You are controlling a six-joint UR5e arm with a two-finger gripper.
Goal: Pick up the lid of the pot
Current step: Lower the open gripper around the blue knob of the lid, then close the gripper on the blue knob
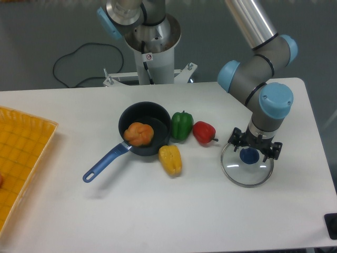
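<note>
Clear lid [247,173] (blue knob [249,155]) lies on the table [131,211].

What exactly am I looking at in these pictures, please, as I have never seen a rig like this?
You are looking at a robot arm that ends in a two-finger gripper. One fixed camera takes all the pictures, looking down across a white table. The gripper's fingers are apart over a clear lid with a blue knob. The lid lies on the table, and nothing appears to be held. Beside it are a red pepper, a green pepper and a yellow vegetable-like item. Further left sits a black pan with a blue handle and an orange item inside.
</note>
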